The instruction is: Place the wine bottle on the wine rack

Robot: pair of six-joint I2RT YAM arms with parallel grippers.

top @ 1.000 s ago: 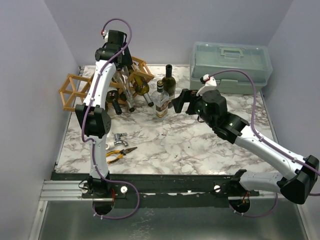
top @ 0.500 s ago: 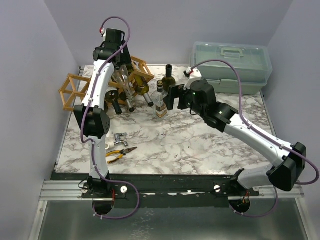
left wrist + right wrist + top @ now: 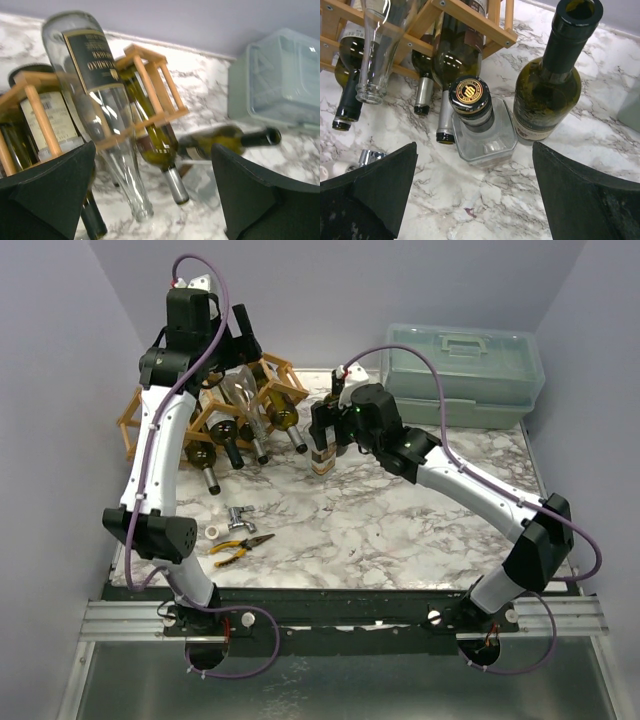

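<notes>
The wooden wine rack [image 3: 280, 365] stands at the back left with several bottles lying in its cells; it also shows in the left wrist view [image 3: 146, 85] and the right wrist view [image 3: 470, 21]. A dark green wine bottle [image 3: 547, 95] stands upright on the marble, mouth open, beside a clear square bottle [image 3: 485, 137] with a black and gold cap. My right gripper [image 3: 475, 200] is open, just above and in front of these two bottles, holding nothing; in the top view [image 3: 322, 425] it hides the green bottle. My left gripper [image 3: 155, 195] is open and empty above the rack [image 3: 242, 340].
A translucent plastic toolbox [image 3: 460, 370] stands at the back right, also seen in the left wrist view [image 3: 280, 80]. Yellow-handled pliers [image 3: 240, 548] and a small metal fitting [image 3: 238, 515] lie at the front left. Walls close in on the left, back and right.
My right gripper has moved left and now hangs over the two upright bottles. My left arm has risen and drawn back from the rack.
</notes>
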